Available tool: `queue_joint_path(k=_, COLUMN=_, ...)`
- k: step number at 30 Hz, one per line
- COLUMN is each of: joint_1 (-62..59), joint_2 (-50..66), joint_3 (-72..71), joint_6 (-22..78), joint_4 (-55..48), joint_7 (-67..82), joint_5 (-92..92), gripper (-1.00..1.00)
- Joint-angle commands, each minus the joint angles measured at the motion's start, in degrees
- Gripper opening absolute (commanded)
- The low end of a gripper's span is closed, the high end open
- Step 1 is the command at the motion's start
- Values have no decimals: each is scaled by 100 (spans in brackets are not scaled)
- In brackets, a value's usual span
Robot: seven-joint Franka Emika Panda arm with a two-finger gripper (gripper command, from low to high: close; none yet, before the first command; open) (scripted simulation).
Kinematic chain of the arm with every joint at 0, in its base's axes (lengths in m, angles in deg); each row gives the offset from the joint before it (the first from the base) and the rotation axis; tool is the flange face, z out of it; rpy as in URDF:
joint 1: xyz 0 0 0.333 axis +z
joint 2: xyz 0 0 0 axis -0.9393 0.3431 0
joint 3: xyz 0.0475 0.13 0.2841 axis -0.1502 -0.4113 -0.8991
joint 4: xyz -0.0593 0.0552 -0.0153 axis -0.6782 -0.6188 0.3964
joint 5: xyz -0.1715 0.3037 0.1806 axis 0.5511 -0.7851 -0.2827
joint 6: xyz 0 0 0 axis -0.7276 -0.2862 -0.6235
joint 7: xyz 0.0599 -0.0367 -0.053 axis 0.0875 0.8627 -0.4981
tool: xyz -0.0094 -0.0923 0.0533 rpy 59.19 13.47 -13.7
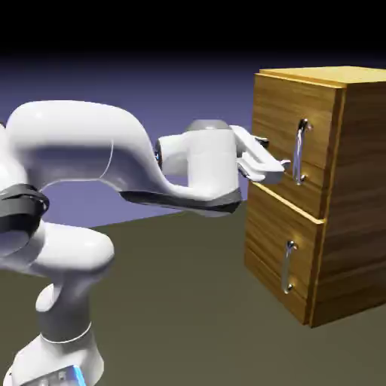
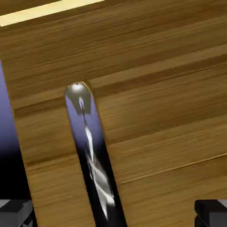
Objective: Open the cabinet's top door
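The wooden cabinet (image 1: 354, 203) stands at the exterior view's right. Its top door (image 1: 283, 124) is flush and closed, with a vertical silver handle (image 1: 300, 151). My gripper (image 1: 280, 170) is open and level with the handle's lower half, with its fingers reaching up to the bar. The hand view is filled by the door's wood (image 2: 159, 124). There the handle (image 2: 91, 150) runs down between my fingertips (image 2: 15, 210), which stand wide apart at the bottom corners and do not touch it. My gripper (image 2: 114, 213) holds nothing.
The matching lower panel (image 1: 271, 241) with its own silver handle (image 1: 288, 265) sits closed under the top door. The cabinet rests on the dark table (image 1: 173, 301). My white arm spans the exterior view from the lower left.
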Motion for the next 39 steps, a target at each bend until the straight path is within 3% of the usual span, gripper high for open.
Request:
queue_joint_path(k=1, joint_1=86, joint_2=-29, joint_3=89, joint_6=27, joint_4=-31, joint_7=83, joint_5=250, gripper=0)
queue_joint_path(k=11, joint_1=1327, joint_2=351, joint_3=1013, joint_6=177, joint_4=-907, joint_7=93, joint_5=975, gripper=0)
queue_joint_path(k=12, joint_1=1327, joint_2=351, joint_3=1013, joint_6=177, joint_4=-907, joint_7=93, joint_5=975, gripper=-100)
queue_joint_path(k=21, joint_1=-334, joint_2=1365, joint_3=-445, joint_6=449, joint_4=-373, joint_7=-1159, joint_5=780, gripper=-100)
queue_joint_path(k=30, joint_1=-1636, joint_2=878, joint_3=-2153, joint_6=1752, joint_4=894, joint_7=34, joint_5=-1384, gripper=-100)
queue_joint_path(k=39, joint_1=-1877, joint_2=421, joint_3=-3719, joint_6=3543, joint_4=1732, joint_7=808, joint_5=-3627, gripper=-100)
